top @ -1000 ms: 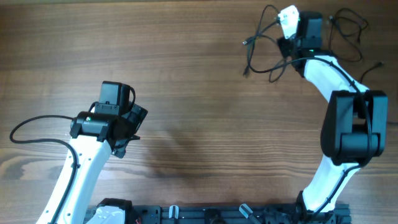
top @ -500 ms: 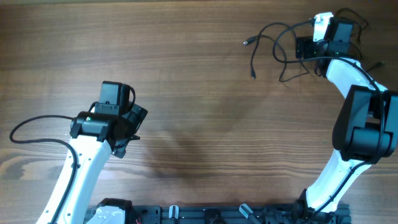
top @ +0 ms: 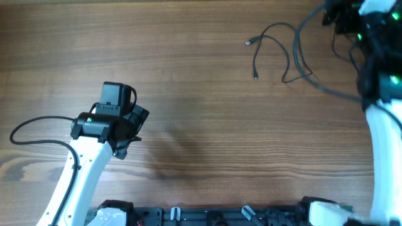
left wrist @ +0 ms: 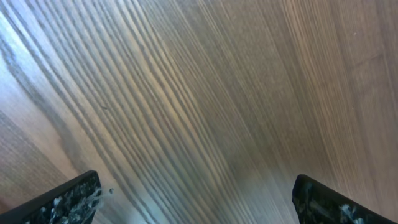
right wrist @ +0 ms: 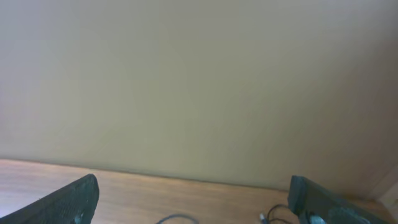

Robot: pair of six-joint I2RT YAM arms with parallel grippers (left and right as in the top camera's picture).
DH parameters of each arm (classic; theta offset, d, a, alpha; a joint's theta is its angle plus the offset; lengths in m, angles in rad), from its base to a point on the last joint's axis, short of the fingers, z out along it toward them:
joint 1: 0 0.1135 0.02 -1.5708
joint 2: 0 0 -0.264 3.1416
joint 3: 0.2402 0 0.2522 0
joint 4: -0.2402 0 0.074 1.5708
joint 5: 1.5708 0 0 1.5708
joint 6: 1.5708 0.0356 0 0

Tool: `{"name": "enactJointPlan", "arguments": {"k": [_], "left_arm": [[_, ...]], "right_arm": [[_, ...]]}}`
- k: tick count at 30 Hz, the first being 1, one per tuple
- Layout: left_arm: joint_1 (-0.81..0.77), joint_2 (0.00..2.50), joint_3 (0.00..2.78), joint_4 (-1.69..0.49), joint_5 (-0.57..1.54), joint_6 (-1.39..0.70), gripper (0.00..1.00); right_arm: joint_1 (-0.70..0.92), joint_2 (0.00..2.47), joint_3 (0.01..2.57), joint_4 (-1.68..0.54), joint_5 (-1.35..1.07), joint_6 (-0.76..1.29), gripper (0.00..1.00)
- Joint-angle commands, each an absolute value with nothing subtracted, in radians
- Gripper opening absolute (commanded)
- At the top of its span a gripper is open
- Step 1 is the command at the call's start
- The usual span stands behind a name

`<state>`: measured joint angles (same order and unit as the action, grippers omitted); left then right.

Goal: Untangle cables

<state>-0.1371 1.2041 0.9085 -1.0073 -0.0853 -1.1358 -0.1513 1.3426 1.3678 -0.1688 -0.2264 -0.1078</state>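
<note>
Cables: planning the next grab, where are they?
Overhead view: the cables lie on the table at far right, just left of the right arm.

White arm links; black wrist housings; black arm cable; green LED.

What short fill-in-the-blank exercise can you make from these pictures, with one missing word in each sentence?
1. The thin cables are ____ in colour.
2. They lie on a table made of ____.
3. The left gripper is ____, with nothing between its fingers.
4. In the overhead view, the cables lie on the robot's ____ side of the table.

Missing words: black; wood; open; right.
</note>
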Motion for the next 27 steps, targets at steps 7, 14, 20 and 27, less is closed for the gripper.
{"name": "enactJointPlan", "arguments": {"k": [7,14,20,27], "left_arm": [[-0.133,1.191,0.911,-1.007,-0.106,-1.15,1.0],[-0.133,1.191,0.911,-1.007,-0.106,-1.15,1.0],[-0.133,1.191,0.911,-1.007,-0.106,-1.15,1.0],[-0.133,1.191,0.911,-1.007,-0.105,-1.15,1.0]], "right_arm": [[-0.146,1.01,1.34,-0.292,-0.272,-0.076,1.0],[-0.146,0.822,1.282,-0.223,-0.272,-0.075,1.0],[-0.146,0.634,1.254,-0.255,-0.272,-0.075,0.99],[-0.159,0.345,0.982,-0.105,-0.273,-0.124,1.0]]}}
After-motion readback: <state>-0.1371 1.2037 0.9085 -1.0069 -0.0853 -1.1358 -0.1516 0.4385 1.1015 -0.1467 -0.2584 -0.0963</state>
